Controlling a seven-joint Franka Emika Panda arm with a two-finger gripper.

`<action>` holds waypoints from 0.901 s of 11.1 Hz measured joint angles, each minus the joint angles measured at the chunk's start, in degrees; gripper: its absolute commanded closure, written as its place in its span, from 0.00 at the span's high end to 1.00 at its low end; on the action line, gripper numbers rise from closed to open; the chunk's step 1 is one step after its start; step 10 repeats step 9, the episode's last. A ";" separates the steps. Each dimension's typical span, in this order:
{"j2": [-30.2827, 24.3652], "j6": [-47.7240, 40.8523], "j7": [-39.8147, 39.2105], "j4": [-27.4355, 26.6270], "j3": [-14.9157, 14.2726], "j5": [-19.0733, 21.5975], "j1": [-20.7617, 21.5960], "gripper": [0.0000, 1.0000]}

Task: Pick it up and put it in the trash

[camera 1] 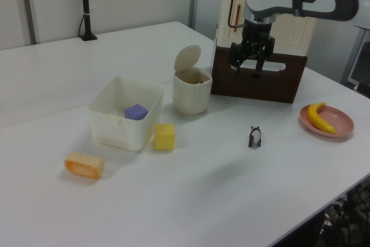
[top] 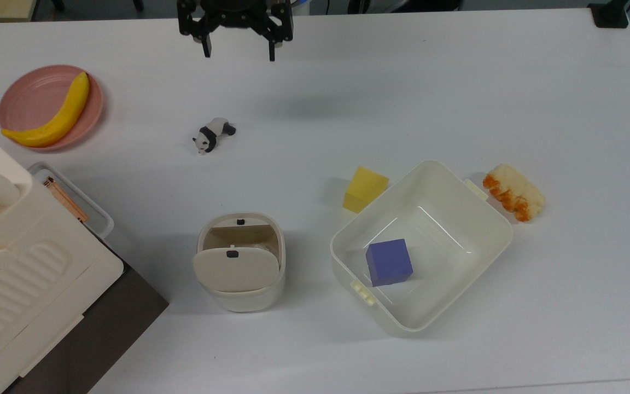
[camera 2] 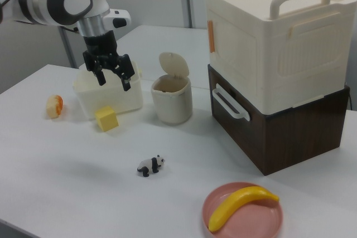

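Paper ball (top: 260, 245) barely visible inside flap-lidded bin (top: 240, 261); gripper (top: 237, 54) cut off at top view's upper edge, jaws spread, empty.

My pincer (top: 238, 54) was black, the bin (top: 241, 262) cream, the panda (top: 213, 134) black-and-white, the banana (top: 52, 114) yellow on pink plate (top: 19, 98).

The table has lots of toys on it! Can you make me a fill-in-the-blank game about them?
1. The banana lies on a ____ plate.
2. The purple cube sits inside the white ____.
3. The bin has its flap lid ____.
4. The gripper holds ____.

Missing words: pink; tub; open; nothing
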 measured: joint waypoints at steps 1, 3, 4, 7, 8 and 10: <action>-0.98 -0.43 0.00 -0.70 0.00 0.00 -0.01 1.00; -1.40 -1.33 0.00 -0.78 0.00 0.00 -0.01 1.00; -1.40 -1.41 0.00 -0.78 0.00 0.00 -0.01 1.00; -1.40 -1.43 0.00 -0.78 0.00 0.00 -0.03 1.00; -1.40 -1.43 0.06 -0.78 0.00 0.00 -0.25 1.00; -1.40 -1.44 0.06 -0.78 0.35 0.00 -0.86 1.00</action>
